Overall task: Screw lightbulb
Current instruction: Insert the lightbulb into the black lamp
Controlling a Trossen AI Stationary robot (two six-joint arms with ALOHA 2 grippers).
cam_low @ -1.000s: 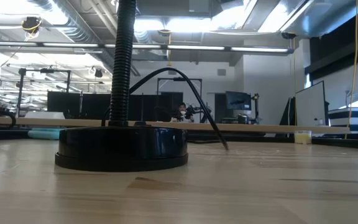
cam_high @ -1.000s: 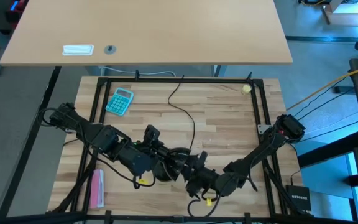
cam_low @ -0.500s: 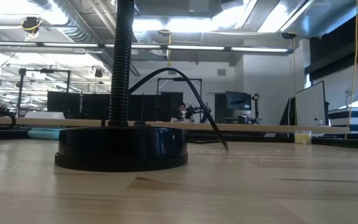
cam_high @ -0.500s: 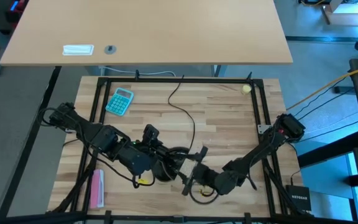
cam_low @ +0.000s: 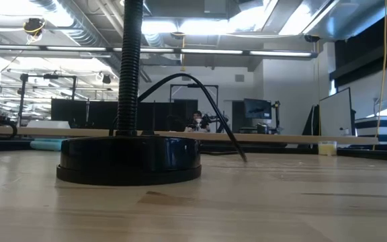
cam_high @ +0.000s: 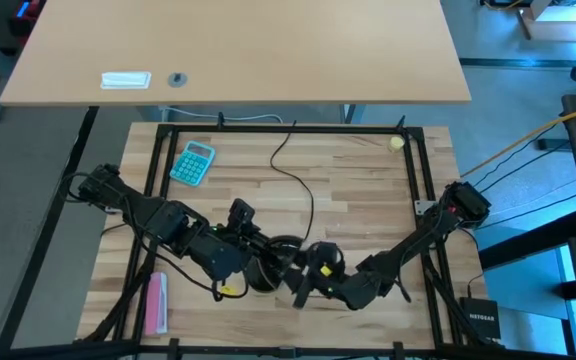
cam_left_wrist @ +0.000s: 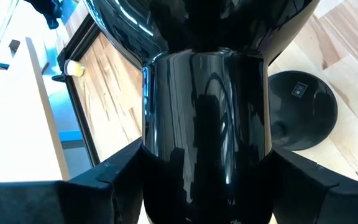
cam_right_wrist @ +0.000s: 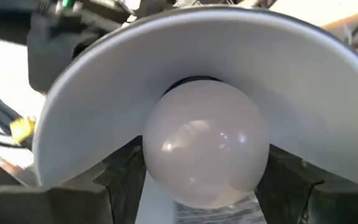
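My right gripper (cam_right_wrist: 197,205) is clamped on the small white frosted lightbulb (cam_right_wrist: 205,146): one dark finger (cam_right_wrist: 126,174) presses on each side of its round body, and the narrow screw end points away from my wrist (I cannot see the thread itself, it is hidden behind the glass). Just beyond the bulb is the pale inner wall of the glossy black lamp shade (cam_right_wrist: 135,74), which curves around it like a bowl, with a dark opening straight behind the bulb. So the long axis of the bulb seems to lie along my wrist axis and toward that opening; I judge that the next move depends on keeping this line and only turning.

From the other side, my left gripper (cam_left_wrist: 207,211) is closed around the black neck (cam_left_wrist: 207,124) of the same shade, to hold it against the turning.

From above, both grippers meet at the near middle of the light wooden table (cam_high: 358,190), right gripper (cam_high: 313,272) touching the shade. Nearer the front edge lies the round black lamp base (cam_left_wrist: 303,112).
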